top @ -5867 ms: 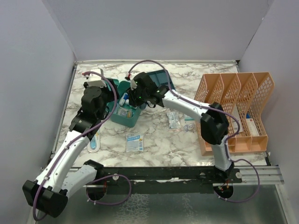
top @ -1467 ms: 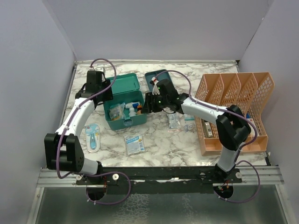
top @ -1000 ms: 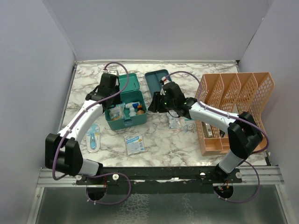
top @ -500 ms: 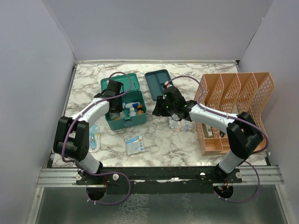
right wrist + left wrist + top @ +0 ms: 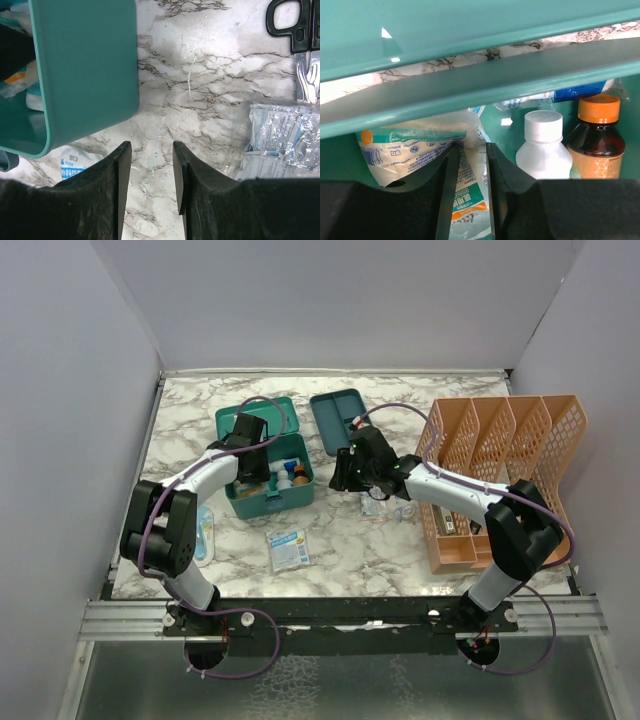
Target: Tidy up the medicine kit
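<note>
Medicine kit [image 5: 272, 503] | your left gripper [image 5: 471, 150] now dips inside over a sachet [image 5: 410, 150], grip unclear | right gripper [image 5: 151, 147] is out, parted, empty; loose packets [image 5: 280, 130] likely next

Resting on the grey-veined white marble tabletop [image 5: 350, 550]: open teal-green plastic box [image 5: 268, 503], teal tray [image 5: 333, 415], orange mesh file rack [image 5: 470, 425], blue-white sachet [image 5: 288, 547], clear crinkled packets [image 5: 383, 502]

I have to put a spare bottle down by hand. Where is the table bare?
Bare marble: the back strip between insert tray and orange rack; the front patch between blue sachet and rack. Crowded: right of the medicine kit, where clear packets lie.
</note>
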Controlling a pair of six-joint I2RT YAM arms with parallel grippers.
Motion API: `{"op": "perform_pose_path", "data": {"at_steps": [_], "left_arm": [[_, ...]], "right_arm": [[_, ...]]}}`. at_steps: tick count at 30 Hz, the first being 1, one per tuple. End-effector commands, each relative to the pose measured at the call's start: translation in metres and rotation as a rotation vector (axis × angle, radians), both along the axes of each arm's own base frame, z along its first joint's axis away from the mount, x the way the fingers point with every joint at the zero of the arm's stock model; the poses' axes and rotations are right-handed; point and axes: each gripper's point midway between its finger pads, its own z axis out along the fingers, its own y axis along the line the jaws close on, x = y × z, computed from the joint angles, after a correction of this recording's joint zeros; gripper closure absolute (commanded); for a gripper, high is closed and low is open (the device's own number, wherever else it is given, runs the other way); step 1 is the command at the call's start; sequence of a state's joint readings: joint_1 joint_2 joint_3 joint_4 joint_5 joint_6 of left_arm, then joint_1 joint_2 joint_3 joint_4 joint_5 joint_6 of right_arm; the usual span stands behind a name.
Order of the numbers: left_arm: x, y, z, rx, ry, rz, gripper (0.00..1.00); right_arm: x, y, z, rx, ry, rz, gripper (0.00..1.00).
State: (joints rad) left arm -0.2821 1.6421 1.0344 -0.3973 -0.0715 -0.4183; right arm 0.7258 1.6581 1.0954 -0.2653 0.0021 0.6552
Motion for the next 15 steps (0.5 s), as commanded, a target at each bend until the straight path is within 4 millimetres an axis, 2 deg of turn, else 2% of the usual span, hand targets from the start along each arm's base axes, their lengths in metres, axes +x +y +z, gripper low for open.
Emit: {"op": "perform_pose_path", "data": {"at_steps": [1, 4, 9, 13, 15], "left_arm": [[0.004, -0.003, 0.028, -0.015, -0.052, -0.016, 0.65], [0.003, 0.001, 0.065, -0.002, -0.120, -0.039, 0.57], [-0.002, 0.008, 0.127, 0.009, -0.284, -0.077, 0.45], [0.000, 0.016, 0.170, 0.013, -0.476, -0.066, 0.42], [-0.002, 0.024, 0.183, 0.014, -0.558, -0.026, 0.41]], "right_arm": [[-0.006, 0.002, 0.014, -0.003, -0.056, 0.095, 0.59], [-0.019, -0.002, 0.019, -0.014, -0.103, 0.193, 0.57], [-0.051, -0.011, 0.013, -0.054, -0.152, 0.337, 0.50], [-0.087, 0.013, 0.006, -0.088, -0.219, 0.501, 0.48], [-0.103, 0.030, -0.001, -0.106, -0.244, 0.583, 0.48]]}}
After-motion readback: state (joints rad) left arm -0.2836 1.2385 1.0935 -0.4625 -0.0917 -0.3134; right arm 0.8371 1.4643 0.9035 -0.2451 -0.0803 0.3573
